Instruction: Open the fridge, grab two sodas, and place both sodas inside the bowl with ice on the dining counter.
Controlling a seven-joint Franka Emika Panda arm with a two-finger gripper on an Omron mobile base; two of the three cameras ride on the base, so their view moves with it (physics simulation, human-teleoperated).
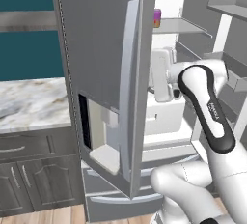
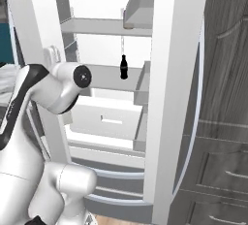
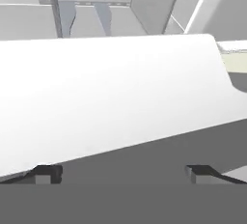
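i have the fridge (image 1: 101,49) doors swung open and my hand (image 3: 123,174) inside with its tips spread wide and empty (nothing grabbed yet), so the purple can (image 1: 157,18) and the dark soda (image 2: 124,67) sit on their shelves, both left to fetch.

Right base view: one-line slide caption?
Fridge open; arm reaching inside, dark soda upright on a middle shelf.

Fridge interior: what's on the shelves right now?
Inside the fridge, a dark bottle-shaped soda stands on a middle shelf, and a purple-and-orange can sits on an upper shelf, half hidden by the door edge. Below is a white drawer; its contents are covered.
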